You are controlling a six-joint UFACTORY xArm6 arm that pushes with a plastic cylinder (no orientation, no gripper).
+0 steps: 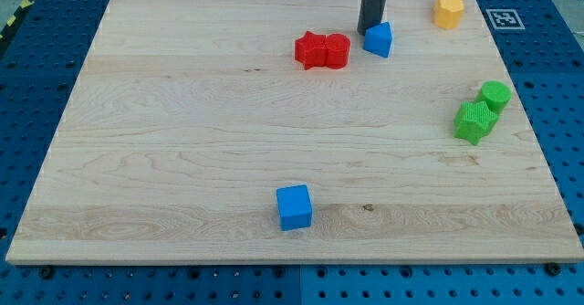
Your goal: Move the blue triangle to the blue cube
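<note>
The blue triangle (379, 39) lies near the view's top, right of centre, on the wooden board (182, 113). My tip (368, 30) comes down from the view's top and stands right at the triangle's upper left side, touching or nearly touching it. The blue cube (294, 206) sits far below, near the board's bottom edge, a little left of the triangle's column.
Two red blocks (322, 50) lie side by side just left of the triangle. A yellow block (449, 5) is at the top right. Two green blocks (483, 110) sit together near the right edge.
</note>
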